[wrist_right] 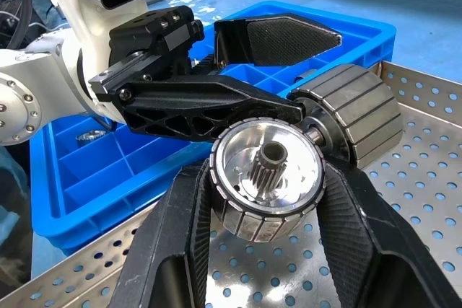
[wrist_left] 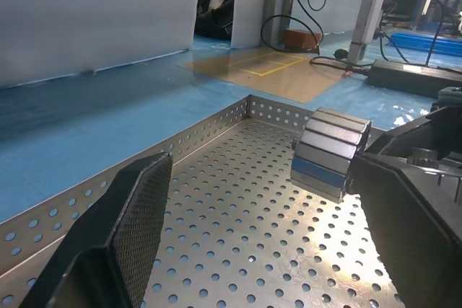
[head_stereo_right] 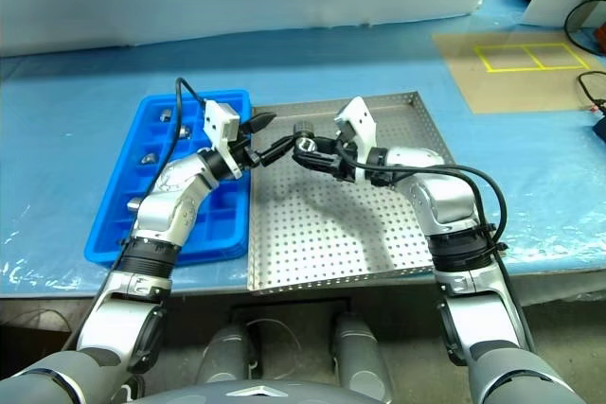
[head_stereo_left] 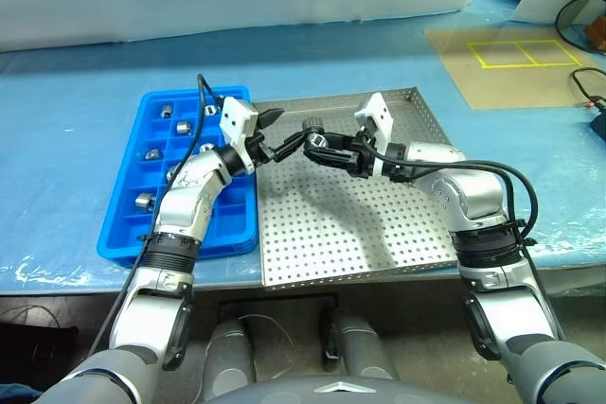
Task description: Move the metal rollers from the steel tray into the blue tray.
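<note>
At frame centre, above the steel tray [head_stereo_left: 398, 234], the right gripper [wrist_right: 267, 200] pinches a metal roller [wrist_right: 268, 179]; the left gripper [head_stereo_left: 276, 134] gapes wide around its far end. If the right jaws release early, the roller could drop short of the blue tray [head_stereo_left: 118, 234].

Head pair looks forward and down from above; both eyes share steel tray [head_stereo_left: 350, 224] and blue tray [head_stereo_left: 151, 234] toward 9 o'clock. Left wrist camera sits low, close over the perforated floor. Right wrist camera looks close-up across the rim toward the blue tray.
</note>
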